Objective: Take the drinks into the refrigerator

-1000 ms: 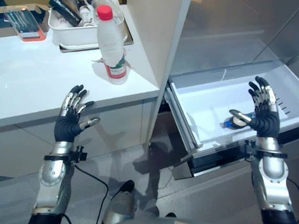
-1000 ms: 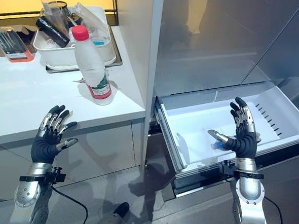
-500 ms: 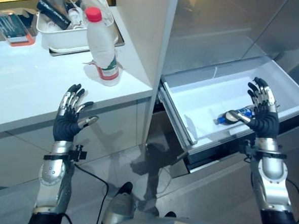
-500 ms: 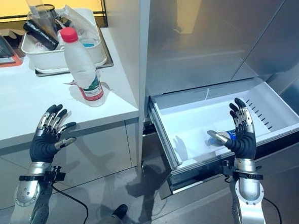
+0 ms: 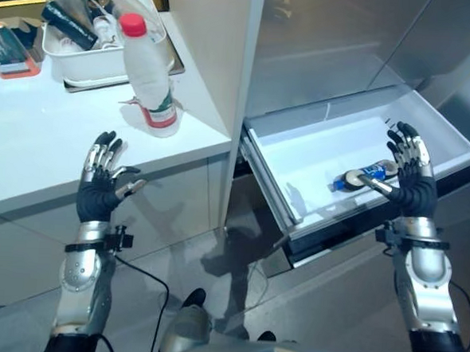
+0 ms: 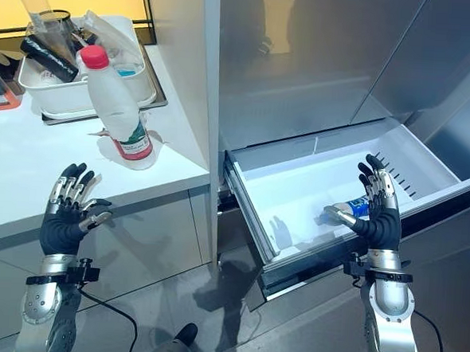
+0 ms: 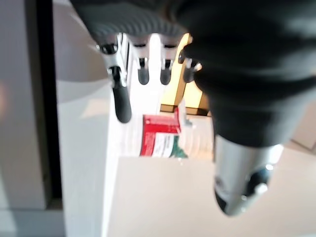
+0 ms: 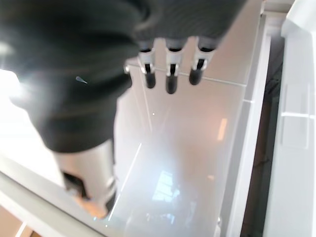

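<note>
A tall white bottle [image 5: 149,79] with a red cap and a red and green label stands upright on the white counter [image 5: 37,148], near its right end. A small drink bottle [image 5: 361,175] with a blue label lies on its side in the open white refrigerator drawer [image 5: 300,156]. My left hand [image 5: 98,193] is open, raised in front of the counter's edge and holding nothing; its wrist view shows the tall bottle's label [image 7: 159,141] past its fingers [image 7: 143,75]. My right hand [image 5: 414,191] is open over the drawer's front right corner, beside the small bottle and apart from it.
A white tub [image 5: 87,51] with several items stands on a metal tray at the back of the counter. A red-rimmed tray [image 5: 7,50] lies at the far left. Steel refrigerator doors [image 5: 331,38] rise behind the drawer, and a white side panel [image 5: 215,47] separates counter and refrigerator.
The whole picture has shifted to the left, so the camera has moved. Both hands stay open and raised in the same pose. Both bottles rest where they were.
</note>
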Available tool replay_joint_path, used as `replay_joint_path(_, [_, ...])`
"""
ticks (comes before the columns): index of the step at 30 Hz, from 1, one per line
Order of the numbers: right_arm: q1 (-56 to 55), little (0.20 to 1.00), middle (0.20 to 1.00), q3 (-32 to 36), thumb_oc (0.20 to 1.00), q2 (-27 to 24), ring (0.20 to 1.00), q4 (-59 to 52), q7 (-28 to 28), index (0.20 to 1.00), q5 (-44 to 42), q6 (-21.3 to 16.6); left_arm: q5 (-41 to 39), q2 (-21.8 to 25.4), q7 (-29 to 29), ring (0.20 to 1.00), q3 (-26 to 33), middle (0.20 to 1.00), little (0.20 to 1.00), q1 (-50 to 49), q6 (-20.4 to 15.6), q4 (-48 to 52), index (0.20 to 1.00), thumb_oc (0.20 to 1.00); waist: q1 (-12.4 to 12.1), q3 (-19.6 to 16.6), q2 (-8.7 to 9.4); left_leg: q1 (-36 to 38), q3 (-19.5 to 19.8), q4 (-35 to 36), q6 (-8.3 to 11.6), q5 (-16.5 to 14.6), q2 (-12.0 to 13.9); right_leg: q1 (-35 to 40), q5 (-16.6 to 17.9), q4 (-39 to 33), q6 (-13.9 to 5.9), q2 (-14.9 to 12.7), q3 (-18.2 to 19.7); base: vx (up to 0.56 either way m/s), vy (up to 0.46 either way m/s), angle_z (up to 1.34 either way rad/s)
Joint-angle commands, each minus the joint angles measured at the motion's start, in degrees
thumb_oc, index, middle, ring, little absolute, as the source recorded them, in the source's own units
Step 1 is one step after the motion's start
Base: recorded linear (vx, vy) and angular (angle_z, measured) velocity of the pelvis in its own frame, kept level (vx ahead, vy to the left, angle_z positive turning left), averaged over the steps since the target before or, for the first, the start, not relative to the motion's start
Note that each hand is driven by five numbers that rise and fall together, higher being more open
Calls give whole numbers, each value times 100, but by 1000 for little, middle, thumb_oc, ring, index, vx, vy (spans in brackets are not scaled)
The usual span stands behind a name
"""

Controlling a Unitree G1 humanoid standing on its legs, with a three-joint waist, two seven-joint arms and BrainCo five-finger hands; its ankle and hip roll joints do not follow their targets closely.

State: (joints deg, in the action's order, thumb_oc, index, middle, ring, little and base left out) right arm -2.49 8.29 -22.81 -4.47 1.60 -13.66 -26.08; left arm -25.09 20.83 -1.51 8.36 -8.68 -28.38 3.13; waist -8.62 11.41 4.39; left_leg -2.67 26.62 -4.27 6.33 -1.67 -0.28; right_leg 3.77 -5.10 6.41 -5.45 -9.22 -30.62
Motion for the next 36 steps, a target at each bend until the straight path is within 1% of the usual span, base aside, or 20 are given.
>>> replay_joint_path(1, [145, 1000, 1000, 18, 1000, -170, 1000, -455, -73, 1000, -157, -236, 417, 190, -317, 1000, 502, 1000, 1000, 352, -403, -45, 1000, 1000, 158, -142, -62, 237, -156, 604, -463, 105, -257, 104, -667, 535, 395, 382, -120, 5, 17, -13])
replay_joint_path(2, [149, 1000, 1000, 12, 1000, -168, 1000, -455, -78, 1000, -162, -235, 429, 191, -329, 1000, 508, 1000, 1000, 351, -402, -44, 1000, 1000, 159, -141, -58, 238, -162, 603, -463, 102, -255, 106, -664, 529, 396, 385, -114, 6, 14, -8])
replay_joint_path(4, [192, 1000, 1000, 12, 1000, -194, 1000, -420, -128, 1000, -194, -198, 556, 296, -508, 1000, 755, 1000, 1000, 424, -412, -166, 1000, 1000, 169, -175, -69, 267, -226, 600, -474, 74, -249, 124, -634, 468, 395, 397, -51, 9, 15, -15])
replay_joint_path(5, [195, 1000, 1000, 11, 1000, -193, 1000, -419, -128, 1000, -195, -198, 558, 297, -511, 1000, 756, 1000, 1000, 426, -413, -168, 1000, 1000, 168, -172, -68, 268, -228, 600, -474, 74, -248, 125, -633, 466, 395, 398, -49, 14, 17, -20])
replay_joint_path(8, [247, 1000, 1000, -24, 1000, -256, 1000, -361, -202, 1000, -299, -163, 671, 476, -747, 1000, 1046, 1000, 1000, 595, -432, -221, 1000, 1000, 192, -216, -85, 306, -301, 588, -478, 39, -233, 170, -599, 365, 401, 418, 28, 7, 15, -7])
replay_joint_path(11, [296, 1000, 1000, -53, 1000, -302, 1000, -348, -261, 1000, -351, -147, 756, 630, -821, 1000, 1145, 1000, 1000, 686, -436, -148, 1000, 1000, 215, -239, -96, 310, -345, 578, -490, 36, -241, 194, -549, 277, 395, 429, 83, 5, 23, -13])
replay_joint_path(12, [338, 1000, 1000, -90, 1000, -329, 1000, -329, -285, 1000, -373, -117, 763, 709, -861, 1000, 1195, 1000, 1000, 749, -435, -136, 1000, 1000, 231, -256, -103, 324, -392, 574, -497, 20, -235, 204, -525, 238, 393, 433, 123, -62, 112, -27])
replay_joint_path(13, [391, 1000, 1000, -136, 1000, -359, 1000, -309, -330, 1000, -412, -84, 813, 868, -912, 1000, 1240, 1000, 1000, 833, -427, -154, 1000, 1000, 233, -247, -134, 292, -433, 517, -531, 103, -270, 175, -356, 186, 393, 397, 123, -58, 108, -28])
replay_joint_path(15, [435, 1000, 1000, -170, 1000, -375, 1000, -302, -365, 1000, -450, -63, 814, 958, -923, 1000, 1252, 1000, 1000, 886, -418, -165, 1000, 1000, 242, -255, -139, 307, -469, 508, -538, 89, -271, 171, -344, 182, 393, 400, 172, -25, 63, -28])
replay_joint_path(16, [474, 1000, 1000, -233, 1000, -397, 1000, -300, -457, 1000, -529, -20, 856, 1163, -947, 1000, 1289, 1000, 1000, 967, -408, -217, 1000, 1000, 272, -281, -144, 348, -524, 515, -546, 70, -260, 189, -331, 158, 386, 411, 252, 12, 28, -26])
replay_joint_path(18, [501, 1000, 1000, -297, 1000, -449, 1000, -303, -517, 1000, -568, 9, 860, 1417, -971, 1000, 1326, 1000, 1000, 1072, -363, -340, 1000, 1000, 299, -303, -153, 380, -554, 528, -549, 60, -253, 195, -326, 152, 382, 420, 298, 16, 26, -25])
replay_joint_path(20, [503, 1000, 1000, -346, 1000, -469, 1000, -304, -554, 1000, -594, 27, 761, 1554, -1003, 1000, 1354, 1000, 1000, 1182, -370, -433, 1000, 1000, 329, -320, -150, 412, -592, 543, -547, 51, -245, 227, -315, 109, 378, 426, 340, 15, 13, -22])
replay_joint_path(23, [514, 1000, 1000, -405, 1000, -507, 1000, -287, -635, 1000, -658, 78, 874, 1942, -1067, 1000, 1391, 1000, 1000, 1293, -305, -617, 1000, 1000, 377, -353, -153, 456, -656, 554, -548, 28, -226, 248, -288, 54, 367, 442, 406, 6, 9, -13])
replay_joint_path(24, [517, 1000, 1000, -406, 1000, -503, 1000, -285, -637, 1000, -660, 78, 877, 1949, -1072, 1000, 1389, 1000, 1000, 1298, -307, -622, 1000, 1000, 373, -351, -149, 458, -661, 555, -549, 27, -225, 249, -286, 51, 368, 443, 411, 13, 8, -12])
replay_joint_path(25, [526, 1000, 1000, -450, 1000, -532, 1000, -275, -685, 1000, -682, 115, 830, 2176, -1050, 1000, 1401, 1000, 1000, 1392, -262, -753, 1000, 1000, 397, -375, -154, 486, -709, 557, -551, 12, -218, 270, -264, 0, 365, 459, 479, 0, 17, -13])
replay_joint_path(27, [547, 1000, 1000, -491, 1000, -546, 1000, -271, -737, 1000, -730, 156, 651, 2309, -973, 1000, 1337, 1000, 1000, 1511, -212, -861, 1000, 1000, 441, -404, -161, 474, -736, 541, -561, 35, -228, 283, -209, -46, 349, 459, 494, -1, 21, -18])
replay_joint_path(29, [549, 1000, 1000, -535, 1000, -565, 1000, -258, -766, 1000, -753, 192, 475, 2502, -839, 1000, 1263, 1000, 1000, 1583, -131, -986, 1000, 1000, 437, -413, -169, 525, -786, 550, -552, -5, -202, 324, -232, -84, 353, 484, 562, 12, 0, -13])
replay_joint_path(30, [550, 1000, 1000, -526, 1000, -562, 1000, -258, -765, 1000, -753, 192, 463, 2510, -829, 1000, 1256, 1000, 1000, 1597, -134, -995, 1000, 1000, 442, -412, -168, 501, -776, 545, -561, 28, -215, 313, -196, -98, 347, 475, 549, 8, 10, -16])
replay_joint_path(32, [582, 1000, 1000, -582, 1000, -568, 1000, -250, -794, 1000, -784, 222, 348, 2708, -771, 1000, 1170, 1000, 1000, 1732, -107, -1125, 1000, 1000, 493, -448, -167, 515, -809, 557, -561, 23, -213, 322, -170, -154, 332, 483, 592, -1, 16, -15])
replay_joint_path(36, [621, 1000, 1000, -623, 1000, -557, 1000, -248, -818, 1000, -804, 244, 246, 2730, -704, 1000, 1055, 1000, 1000, 1838, -73, -1172, 1000, 1000, 522, -457, -146, 553, -845, 565, -569, 14, -202, 337, -154, -165, 323, 496, 654, 15, 6, -5])
